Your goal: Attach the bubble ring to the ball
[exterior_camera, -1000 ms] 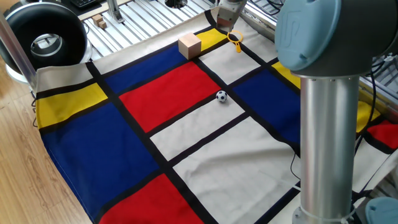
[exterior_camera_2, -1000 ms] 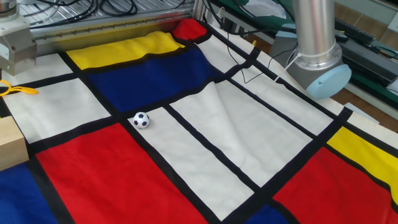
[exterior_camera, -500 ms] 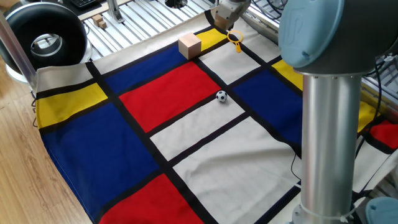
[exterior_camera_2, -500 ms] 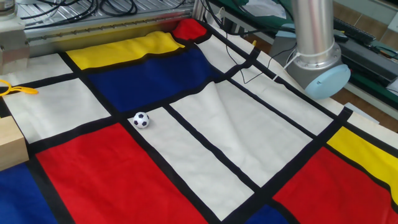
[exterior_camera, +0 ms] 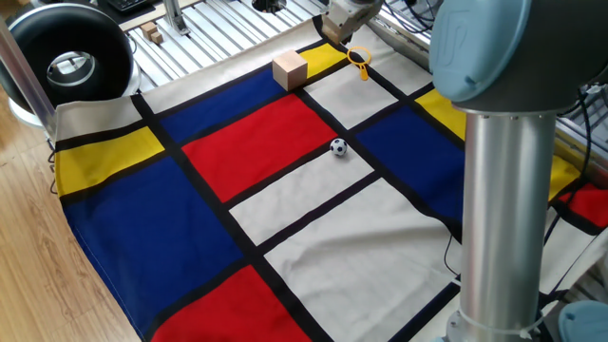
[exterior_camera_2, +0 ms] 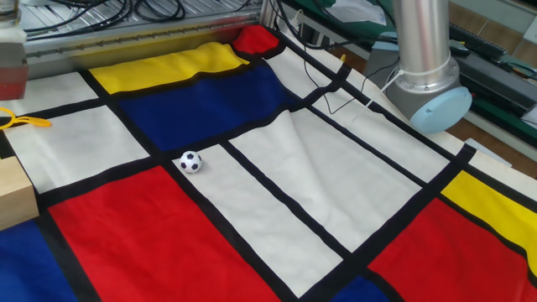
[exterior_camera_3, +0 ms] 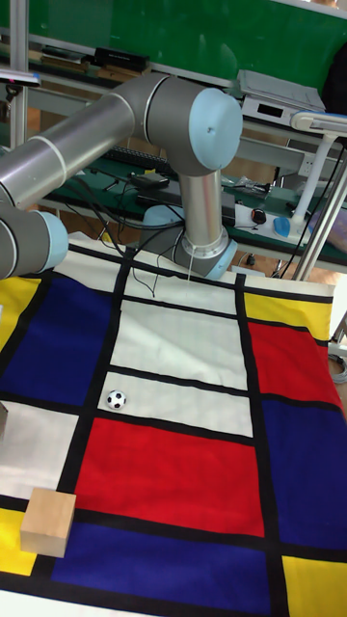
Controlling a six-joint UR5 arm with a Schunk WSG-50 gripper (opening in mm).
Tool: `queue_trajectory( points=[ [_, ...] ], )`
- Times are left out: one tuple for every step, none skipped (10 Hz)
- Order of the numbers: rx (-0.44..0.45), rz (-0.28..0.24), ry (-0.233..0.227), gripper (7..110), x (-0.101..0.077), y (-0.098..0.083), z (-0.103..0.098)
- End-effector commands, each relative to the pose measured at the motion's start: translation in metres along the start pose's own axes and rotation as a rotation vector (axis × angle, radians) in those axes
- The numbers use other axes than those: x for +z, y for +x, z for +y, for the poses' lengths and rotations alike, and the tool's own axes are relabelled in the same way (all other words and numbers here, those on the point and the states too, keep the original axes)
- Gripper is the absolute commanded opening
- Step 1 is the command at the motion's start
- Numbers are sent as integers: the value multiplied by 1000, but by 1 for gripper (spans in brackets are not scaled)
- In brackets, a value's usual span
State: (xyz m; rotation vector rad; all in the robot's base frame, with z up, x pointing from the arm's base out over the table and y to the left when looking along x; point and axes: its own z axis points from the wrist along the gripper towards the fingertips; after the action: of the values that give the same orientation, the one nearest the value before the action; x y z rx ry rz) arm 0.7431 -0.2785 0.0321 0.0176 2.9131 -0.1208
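Pincer (exterior_camera: 340,21): only partly in frame at the top edge of one fixed view, above the ring; in the other fixed view just a blurred grey block shows at the top left corner, cut by the frame. Whether its fingers are apart or together cannot be told. Not visible in the tall fixed view.

Ring (exterior_camera: 358,59): yellow, lying on the cloth (exterior_camera: 285,218) at the far corner, on a white panel beside a yellow one. In the other fixed view it (exterior_camera_2: 18,121) is cut off by the left edge, so only part of the hoop and handle shows. Free of the pincer, as far as can be made out.

Ball (exterior_camera: 337,146): small, black and white, resting on a white panel, near its corner by the red and blue panels; well apart from the ring. Also seen in the other fixed view (exterior_camera_2: 190,161) and the tall fixed view (exterior_camera_3: 116,398).

Cube (exterior_camera: 289,69): tan wood, near the ring; cut off at the left edge in the other fixed view (exterior_camera_2: 15,195).

Arm (exterior_camera: 499,161): its grey column blocks the right side of the cloth in one fixed view.

Change from a second ago: the pincer has turned a little and is less in frame in one fixed view; ring, ball and cube are unmoved.
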Motion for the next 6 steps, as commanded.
queue_trajectory(
  points=[
    [183,15,-43,7,0,12,5],
    [237,14,-70,7,1,11,12],
    [254,20,-72,7,3,15,12],
    [249,22,-76,22,4,16,13],
    [210,14,-67,22,4,14,10],
    [190,31,-44,22,5,19,5]
  ],
)
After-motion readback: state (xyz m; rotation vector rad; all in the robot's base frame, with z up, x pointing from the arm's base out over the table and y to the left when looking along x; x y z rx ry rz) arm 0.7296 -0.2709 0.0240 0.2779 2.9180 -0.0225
